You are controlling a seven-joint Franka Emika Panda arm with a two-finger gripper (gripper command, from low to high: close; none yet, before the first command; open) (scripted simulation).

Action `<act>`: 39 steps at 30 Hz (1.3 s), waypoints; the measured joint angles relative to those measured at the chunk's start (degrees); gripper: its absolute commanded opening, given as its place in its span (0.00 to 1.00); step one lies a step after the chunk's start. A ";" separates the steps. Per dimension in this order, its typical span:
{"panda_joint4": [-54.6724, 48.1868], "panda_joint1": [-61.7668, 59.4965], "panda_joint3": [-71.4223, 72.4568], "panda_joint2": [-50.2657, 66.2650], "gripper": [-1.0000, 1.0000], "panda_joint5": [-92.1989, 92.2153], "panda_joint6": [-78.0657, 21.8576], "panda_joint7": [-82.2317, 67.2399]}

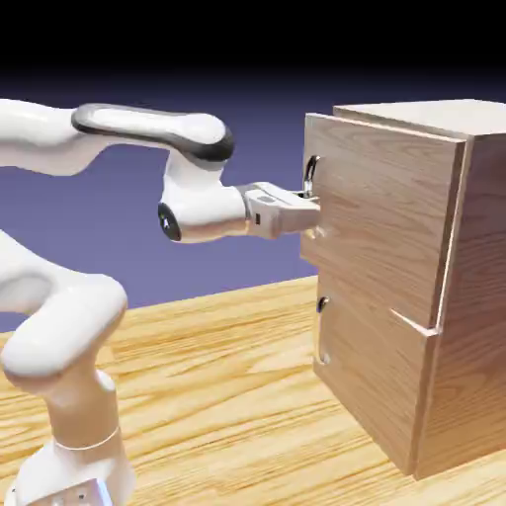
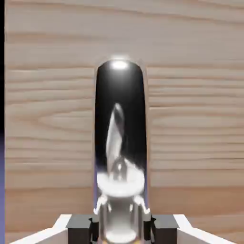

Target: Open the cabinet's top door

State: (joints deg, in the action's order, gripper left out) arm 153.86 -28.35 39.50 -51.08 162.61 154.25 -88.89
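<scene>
The gripper (image 1: 312,212) is reaching level against the top door (image 1: 380,222), which is standing slightly ajar, at its handle (image 1: 310,176).

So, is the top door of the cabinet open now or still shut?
Slightly open. In the exterior view the top door stands out from the cabinet, proud of the lower door. The gripper is at its handle.

The arm (image 1: 148,128) is glossy white with a dark grey band over its upper joint. The gripper (image 1: 308,210) is pale grey and white; in the hand view its fingertips (image 2: 78,224) are dark grey. The cabinet (image 1: 474,296) is light brown with fine wood grain, and the top door (image 1: 380,212) matches it. The handle (image 2: 120,143) is shiny silver metal with white glints. The table (image 1: 217,395) is warmer, yellow-tan wood with bold streaks. The backdrop (image 1: 148,247) fades from black to blue-violet.
</scene>
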 measured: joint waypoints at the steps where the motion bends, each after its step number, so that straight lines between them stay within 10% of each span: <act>1: -0.15 1.64 -1.68 1.03 0.00 0.90 0.47 -2.49; 19: 15.82 24.26 -32.86 -12.49 0.00 -38.80 -6.34 12.29; 39: 20.71 18.01 -63.67 -22.92 0.00 -88.71 -30.23 30.56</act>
State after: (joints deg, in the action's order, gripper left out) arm 174.57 -10.34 -24.17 -74.01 73.90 124.02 -58.33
